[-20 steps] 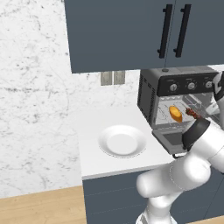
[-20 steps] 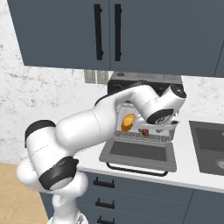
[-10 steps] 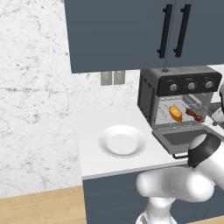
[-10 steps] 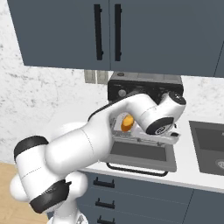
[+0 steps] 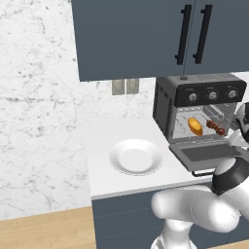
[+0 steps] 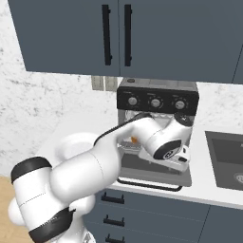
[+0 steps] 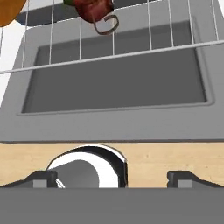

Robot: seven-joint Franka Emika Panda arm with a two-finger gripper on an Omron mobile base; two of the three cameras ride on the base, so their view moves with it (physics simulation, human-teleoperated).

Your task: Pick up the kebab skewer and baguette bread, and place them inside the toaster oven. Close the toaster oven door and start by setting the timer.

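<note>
Hanging over the lowered door (image 7: 113,83), the gripper (image 7: 113,177) has its two fingertips (image 7: 41,178) spread wide with nothing between them. From the hand view the door lies flat below, its glass window facing up, and the front edge of the wire rack (image 7: 131,52) crosses above it. At the top of that view the ringed end of the skewer (image 7: 94,11) sits on the rack, and a sliver of the bread (image 7: 8,11) shows at the top left corner.

From the left base view the oven (image 5: 168,104) stands on the counter (image 5: 102,175) with its door (image 5: 206,153) dropped open. Inside, on the rack, the bread (image 5: 195,126) lies to the left and the skewer (image 5: 216,127) to the right, near each other but apart. A white plate (image 5: 135,156) rests on the counter left of the oven. Three silver knobs (image 5: 212,95) line the black panel above the opening. Dark cabinets (image 5: 136,39) hang above
</note>
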